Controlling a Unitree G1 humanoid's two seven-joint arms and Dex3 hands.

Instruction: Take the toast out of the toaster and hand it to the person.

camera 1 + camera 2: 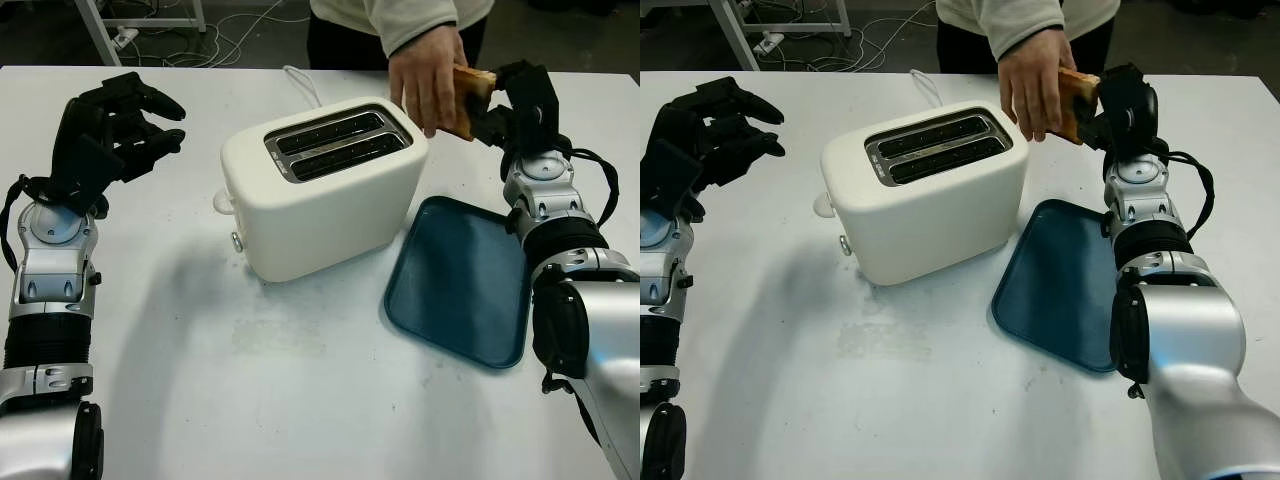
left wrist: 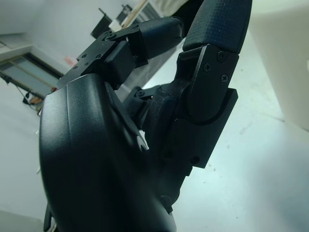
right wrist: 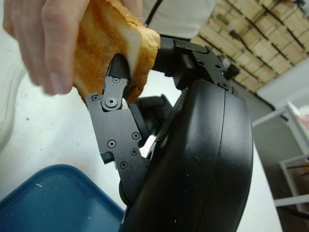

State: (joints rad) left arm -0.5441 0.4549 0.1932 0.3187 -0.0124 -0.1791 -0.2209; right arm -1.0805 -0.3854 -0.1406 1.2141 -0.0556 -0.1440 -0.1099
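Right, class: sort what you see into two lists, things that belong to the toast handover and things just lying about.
Part of the job: toast, right hand gripping it, person's hand taking it, toaster.

Just lying about: blue tray, left hand raised and idle at the table's left side, white table.

Smooth cream plastic toaster (image 1: 320, 195) with shiny metal slot plate; matt blue plastic tray (image 1: 465, 285); porous browned toast (image 3: 108, 46); matt black plastic right hand (image 3: 159, 145); smooth white table (image 1: 300, 390).
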